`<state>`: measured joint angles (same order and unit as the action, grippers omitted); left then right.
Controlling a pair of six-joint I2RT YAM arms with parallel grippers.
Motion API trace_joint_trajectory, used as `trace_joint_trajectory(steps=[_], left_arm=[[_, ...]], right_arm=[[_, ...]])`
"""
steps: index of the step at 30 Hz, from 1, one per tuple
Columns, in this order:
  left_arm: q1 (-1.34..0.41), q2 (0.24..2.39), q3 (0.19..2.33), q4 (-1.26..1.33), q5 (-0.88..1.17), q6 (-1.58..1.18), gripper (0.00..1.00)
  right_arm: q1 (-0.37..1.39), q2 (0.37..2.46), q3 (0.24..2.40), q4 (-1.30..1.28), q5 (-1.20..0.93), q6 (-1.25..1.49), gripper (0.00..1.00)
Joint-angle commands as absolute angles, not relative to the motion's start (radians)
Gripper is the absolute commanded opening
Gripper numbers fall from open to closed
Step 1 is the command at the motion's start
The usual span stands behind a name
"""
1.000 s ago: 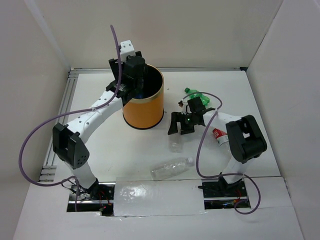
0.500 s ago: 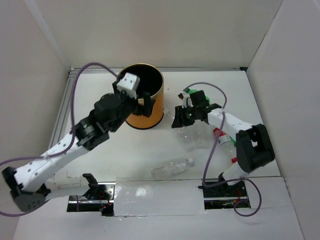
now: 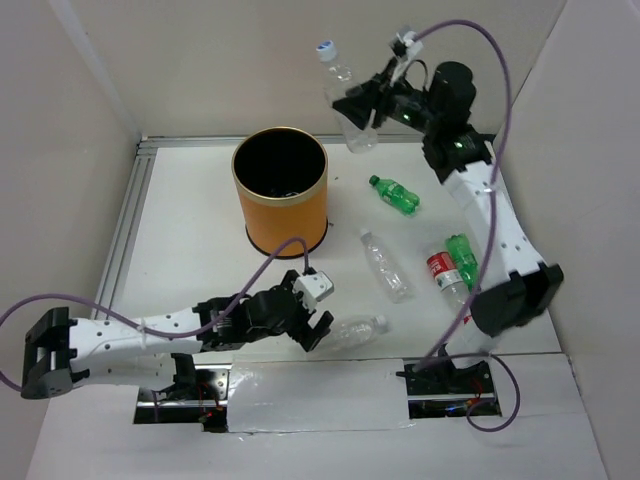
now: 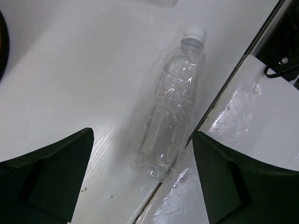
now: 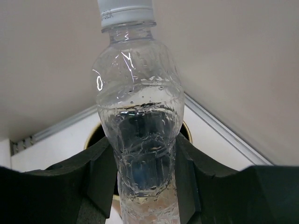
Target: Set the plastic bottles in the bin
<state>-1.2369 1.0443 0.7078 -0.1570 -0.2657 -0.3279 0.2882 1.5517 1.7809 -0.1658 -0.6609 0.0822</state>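
A raised clear bottle [image 3: 345, 100] is being gripped around its lower body by the closed fingers [image 5: 100, 175] of the right gripper [image 3: 353, 108]. It is being held upright, cap up, high above the table [image 3: 200, 230], up and to the right of the bin [image 3: 290, 225] in the overhead view. In the right wrist view part of the bin's rim is being seen behind the bottle, but whether the bottle is being held over the opening cannot be told. The left gripper [image 3: 314, 328] is being held low near the front edge, its fingers [image 4: 51, 177] spread wide and holding nothing. A near clear bottle [image 4: 175, 107] is being shown lying on its side just ahead of them, untouched, along a shiny white strip [image 4: 243, 121]. Right of the bin, a far green bottle [image 3: 393, 194] and a middle clear bottle [image 3: 385, 265] are being shown lying apart from each other. A red-labelled bottle [image 3: 440, 272] and a second green bottle [image 3: 462, 255] are lying side by side, the green one being partly covered by the right arm [image 3: 500, 220]. The bin's base is being crossed by the left arm's purple cable [image 3: 290, 240].
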Motion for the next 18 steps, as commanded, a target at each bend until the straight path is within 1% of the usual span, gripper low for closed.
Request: trace_joint_trajectory(steps=[1,2,3,5,7,8,9,11,12,14,15,18], left_arm=[[-1.264,1.104,0.680,0.026,-0.264,-0.360,1.00],[-1.276,1.126,0.680,0.035,-0.299,-0.370,1.00],[-1.276,1.165,0.680,0.044,-0.299,-0.370,1.00],[-1.287,1.202,0.690,0.070,-0.310,-0.370,1.00],[-1.287,1.236,0.690,0.095,-0.310,-0.379,1.00],[-1.296,1.279,0.690,0.095,-0.310,-0.379,1.00],[-1.296,1.302,0.701,0.104,-0.324,-0.391,1.00],[-1.318,1.374,0.733,0.081,-0.379,-0.402,1.00],[-1.318,1.396,0.733,0.072,-0.391,-0.402,1.00],[-1.318,1.452,0.759,0.060,-0.403,-0.414,0.98],[-1.318,1.469,0.759,0.060,-0.416,-0.414,0.96],[-1.327,1.546,0.791,0.048,-0.416,-0.405,0.79]], right_arm=[[0.363,1.741,1.899,0.001,-0.761,0.228,0.13],[0.388,1.817,1.931,0.023,-0.761,0.229,0.15],[0.409,1.853,1.994,0.023,-0.761,0.229,0.17],[0.463,1.951,2.049,0.012,-0.750,0.229,0.20],[0.498,2.002,2.109,-0.011,-0.735,0.206,0.40],[0.499,2.032,2.109,-0.011,-0.735,0.206,0.53],[0.499,2.033,2.109,-0.024,-0.735,0.187,0.84],[0.499,2.014,2.100,-0.049,-0.726,0.169,0.91],[0.483,2.000,2.100,-0.063,-0.715,0.151,1.00],[0.440,1.949,2.091,-0.128,-0.697,0.124,1.00],[0.422,1.925,2.077,-0.155,-0.677,0.097,1.00],[0.325,1.824,1.990,-0.248,-0.670,0.052,1.00]])
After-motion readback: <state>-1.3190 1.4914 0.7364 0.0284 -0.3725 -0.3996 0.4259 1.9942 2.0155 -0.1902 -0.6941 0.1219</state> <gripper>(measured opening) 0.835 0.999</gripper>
